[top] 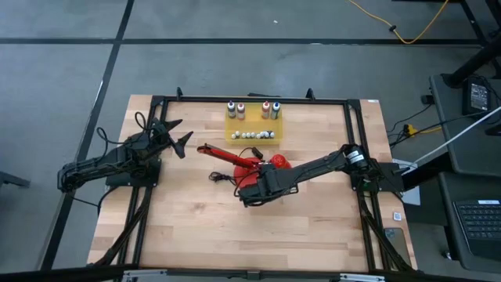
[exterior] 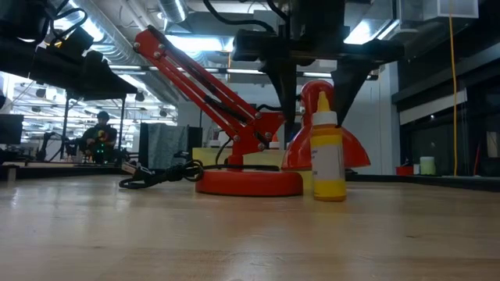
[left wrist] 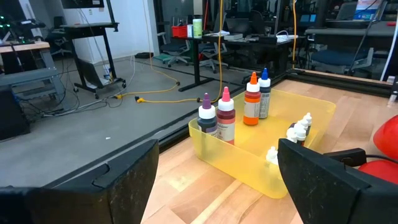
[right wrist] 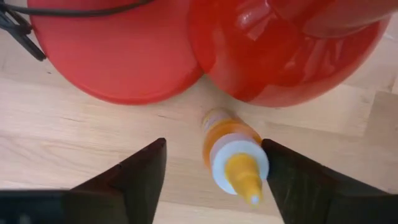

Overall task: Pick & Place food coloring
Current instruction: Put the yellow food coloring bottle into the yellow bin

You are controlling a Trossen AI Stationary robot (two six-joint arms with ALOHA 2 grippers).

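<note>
A yellow food coloring bottle (exterior: pixel 328 160) stands upright on its base on the wooden table, just in front of a red desk lamp (exterior: pixel 248 182). My right gripper (right wrist: pixel 214 144) points straight down over it, open, with one finger on each side of the bottle's neck (right wrist: pixel 235 163). Four more food coloring bottles, purple (left wrist: pixel 207 115), dark red (left wrist: pixel 225 118), orange (left wrist: pixel 252 102) and blue (left wrist: pixel 265 93), stand in a yellow tray (left wrist: pixel 236 165) at the table's far side. My left gripper (top: pixel 176 139) waits open and level at the table's left. My right gripper comes from above, pointing down. One finger (right wrist: pixel 292 180) stands right against the bottle's white collar (right wrist: pixel 264 163), and I cannot tell whether it touches. The other finger (right wrist: pixel 146 171) is clearly apart from the bottle, which stands upright on the table.
The lamp's round base (right wrist: pixel 118 56) and red shade (right wrist: pixel 280 50) lie close behind the yellow bottle, its long arm (exterior: pixel 203 78) slanting up to the left. A black cord (exterior: pixel 160 176) trails beside the base. Several small white-capped vials (top: pixel 254 135) lie in the tray.
</note>
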